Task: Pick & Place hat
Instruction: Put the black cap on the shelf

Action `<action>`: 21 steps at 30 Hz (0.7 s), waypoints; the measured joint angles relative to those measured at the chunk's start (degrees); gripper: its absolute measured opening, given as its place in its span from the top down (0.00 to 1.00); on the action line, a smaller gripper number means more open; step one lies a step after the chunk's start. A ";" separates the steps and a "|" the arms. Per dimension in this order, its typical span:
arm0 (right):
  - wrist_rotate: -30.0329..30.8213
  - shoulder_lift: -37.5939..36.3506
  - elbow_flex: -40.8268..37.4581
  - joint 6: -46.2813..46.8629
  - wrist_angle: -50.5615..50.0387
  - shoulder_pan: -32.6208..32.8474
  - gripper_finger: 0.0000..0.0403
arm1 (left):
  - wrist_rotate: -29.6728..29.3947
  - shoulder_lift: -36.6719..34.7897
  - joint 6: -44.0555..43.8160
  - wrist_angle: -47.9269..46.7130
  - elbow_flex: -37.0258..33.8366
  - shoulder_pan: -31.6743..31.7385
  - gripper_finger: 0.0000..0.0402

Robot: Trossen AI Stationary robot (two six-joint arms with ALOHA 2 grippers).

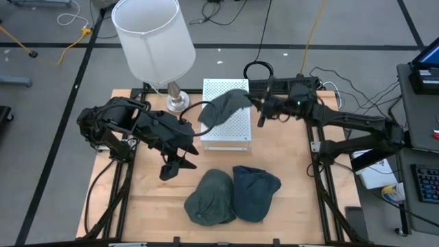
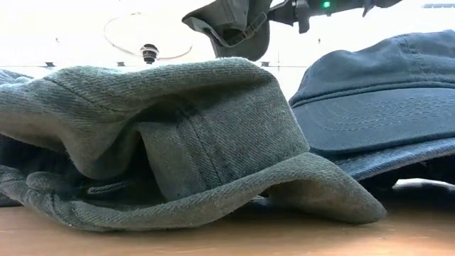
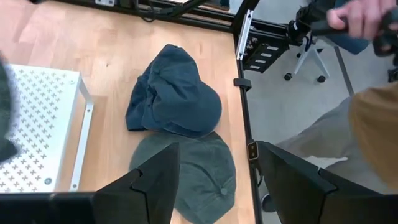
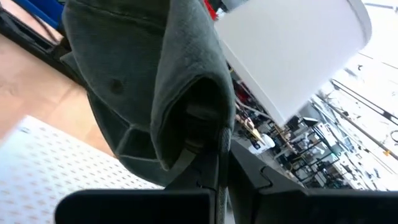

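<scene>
My right gripper (image 1: 258,105) is shut on a grey-green hat (image 1: 223,110) and holds it in the air over a white perforated box (image 1: 236,134). The low view shows that hat (image 2: 231,28) at the top, beside the gripper (image 2: 288,13). On the wood near the front edge a green hat (image 1: 209,199) and a blue hat (image 1: 256,192) lie side by side, touching. My left gripper (image 1: 177,165) hangs open above the table, left of the box and behind the green hat, with nothing between its fingers (image 3: 155,180). My right gripper pinches a folded edge of the hat (image 4: 208,134) between its two shut fingers (image 4: 211,177), several layers together. The fingers come in level from the table's right side. The hat is lifted clear and sags slack away from the fingers over the white box.
A lamp with a white shade (image 1: 154,41) stands at the far left, close beside the box. Bare wood lies between the box and the two hats. A person's hand (image 3: 354,18) shows beyond the table's edge in the left wrist view. Cables run behind the table.
</scene>
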 joint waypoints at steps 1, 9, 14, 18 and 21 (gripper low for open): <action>-1.69 0.00 0.00 0.37 0.31 -1.66 0.99 | 0.00 0.00 0.45 0.00 0.00 0.00 0.44; -14.07 4.15 0.02 1.90 8.97 -12.58 0.99 | -2.49 0.00 0.68 0.02 0.00 0.00 0.44; -18.27 8.51 0.07 5.12 15.71 -17.32 0.99 | -5.20 0.02 0.68 0.00 0.00 0.00 0.44; -19.80 11.66 0.07 8.57 20.64 -20.02 0.99 | -7.17 0.02 0.68 0.00 0.00 0.00 0.44; -20.31 14.38 0.07 11.27 25.00 -21.45 0.99 | -7.50 0.02 2.06 0.00 0.00 0.11 0.44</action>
